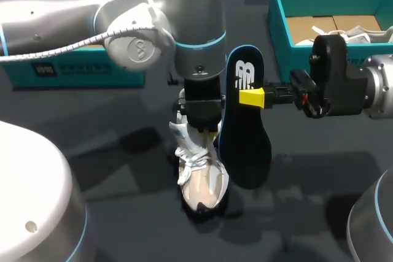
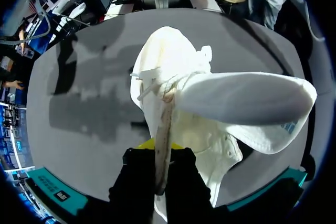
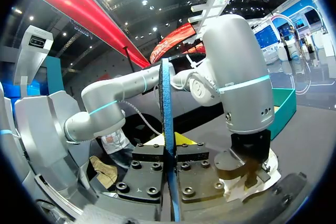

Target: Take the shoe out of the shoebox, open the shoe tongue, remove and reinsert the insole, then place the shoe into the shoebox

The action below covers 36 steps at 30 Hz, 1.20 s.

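A white shoe stands on the dark table, toe towards the front edge. My left gripper comes straight down onto it and is shut on the shoe tongue, a thin pale strip seen edge-on between the black fingers. My right gripper is shut on the dark blue insole, which hangs in the air just right of the shoe. In the right wrist view the insole stands edge-on between the right gripper pads. A broad white oval surface lies beside the left gripper.
A teal shoebox with cardboard and paper inside stands at the back right. Another teal box part sits at the back left, behind my left arm. White robot bases fill the front left and front right corners.
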### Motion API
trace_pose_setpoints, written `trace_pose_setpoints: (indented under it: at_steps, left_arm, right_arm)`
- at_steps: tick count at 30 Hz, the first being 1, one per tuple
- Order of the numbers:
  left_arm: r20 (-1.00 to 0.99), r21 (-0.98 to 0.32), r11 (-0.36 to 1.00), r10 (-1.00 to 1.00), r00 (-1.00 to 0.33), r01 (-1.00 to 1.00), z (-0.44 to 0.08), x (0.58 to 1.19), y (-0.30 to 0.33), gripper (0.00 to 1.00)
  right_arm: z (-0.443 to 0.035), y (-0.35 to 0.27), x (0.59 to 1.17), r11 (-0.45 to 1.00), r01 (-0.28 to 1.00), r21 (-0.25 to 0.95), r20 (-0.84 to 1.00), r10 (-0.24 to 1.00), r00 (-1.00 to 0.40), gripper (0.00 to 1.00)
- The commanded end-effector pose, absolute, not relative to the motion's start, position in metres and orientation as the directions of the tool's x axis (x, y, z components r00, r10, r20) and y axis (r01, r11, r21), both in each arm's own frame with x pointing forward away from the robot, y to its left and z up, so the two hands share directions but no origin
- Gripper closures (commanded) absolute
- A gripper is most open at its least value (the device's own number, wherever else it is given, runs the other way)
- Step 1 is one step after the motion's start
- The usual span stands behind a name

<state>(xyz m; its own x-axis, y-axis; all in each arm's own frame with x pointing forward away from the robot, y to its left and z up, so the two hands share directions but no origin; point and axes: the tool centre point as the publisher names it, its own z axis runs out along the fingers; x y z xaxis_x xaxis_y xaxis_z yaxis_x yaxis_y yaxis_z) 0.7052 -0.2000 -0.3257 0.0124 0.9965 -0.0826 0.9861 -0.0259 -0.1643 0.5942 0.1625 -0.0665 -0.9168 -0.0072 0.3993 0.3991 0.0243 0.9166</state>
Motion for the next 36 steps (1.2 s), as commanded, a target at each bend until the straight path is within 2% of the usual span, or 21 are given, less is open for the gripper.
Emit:
trace_pose_setpoints:
  at_steps: [1,25,28,29,34,36]
  left_arm:
    - [-0.068,-0.164,-0.028,0.998,0.017,0.986,-0.335,0.706,-0.208,1.0]
    - [0.032,-0.173,-0.035,0.999,0.042,0.984,-0.38,0.707,-0.228,0.98]
    - [0.036,-0.177,-0.036,0.998,0.043,0.983,-0.383,0.708,-0.23,0.83]
    - [0.037,-0.178,-0.036,0.998,0.043,0.983,-0.384,0.708,-0.23,0.74]
    - [0.014,-0.182,-0.025,1.0,0.028,0.983,-0.382,0.709,-0.232,0.51]
    - [-0.01,-0.179,-0.022,1.0,0.02,0.984,-0.377,0.71,-0.231,0.15]
  right_arm:
    - [-0.067,0.163,0.592,0.023,0.4,0.916,0.4,-0.004,-0.917,1.0]
    - [-0.067,0.163,0.592,0.023,0.4,0.916,0.4,-0.004,-0.917,1.0]
    - [-0.067,0.163,0.592,0.023,0.4,0.916,0.4,-0.004,-0.917,1.0]
    - [-0.067,0.163,0.592,0.023,0.4,0.916,0.4,-0.004,-0.917,1.0]
    - [-0.067,0.163,0.592,0.023,0.4,0.916,0.4,-0.004,-0.917,1.0]
    - [-0.067,0.163,0.592,0.023,0.4,0.916,0.4,-0.004,-0.917,1.0]
